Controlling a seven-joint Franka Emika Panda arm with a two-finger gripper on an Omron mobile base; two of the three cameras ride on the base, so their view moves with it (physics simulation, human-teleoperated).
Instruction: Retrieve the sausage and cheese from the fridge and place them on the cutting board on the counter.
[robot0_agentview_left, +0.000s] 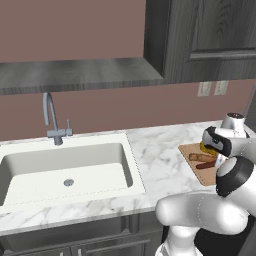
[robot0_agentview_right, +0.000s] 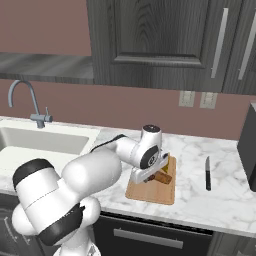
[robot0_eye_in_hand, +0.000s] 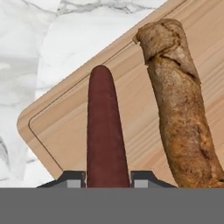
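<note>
My gripper (robot0_eye_in_hand: 108, 177) is shut on the sausage (robot0_eye_in_hand: 104, 127), a dark reddish-brown link that sticks out between the two fingertips (robot0_eye_in_hand: 72, 177). It lies low over the cutting board (robot0_eye_in_hand: 65, 122), and I cannot tell whether it touches the wood. In the left base view the hand (robot0_agentview_left: 217, 141) hangs over the board (robot0_agentview_left: 187, 150), with the sausage (robot0_agentview_left: 206, 164) under it and a yellow bit of cheese (robot0_agentview_left: 204, 146) peeking out beside it. The board (robot0_agentview_right: 157, 194) rests on the marble counter (robot0_agentview_right: 200, 200). The fridge is out of view.
A tan lumpy piece (robot0_eye_in_hand: 181, 113) lies on the board right beside the sausage. A knife (robot0_agentview_right: 208, 173) lies on the counter to the board's right, with a dark appliance (robot0_agentview_right: 248, 145) beyond it. The sink (robot0_agentview_left: 15, 200) and faucet (robot0_agentview_left: 50, 117) are at left.
</note>
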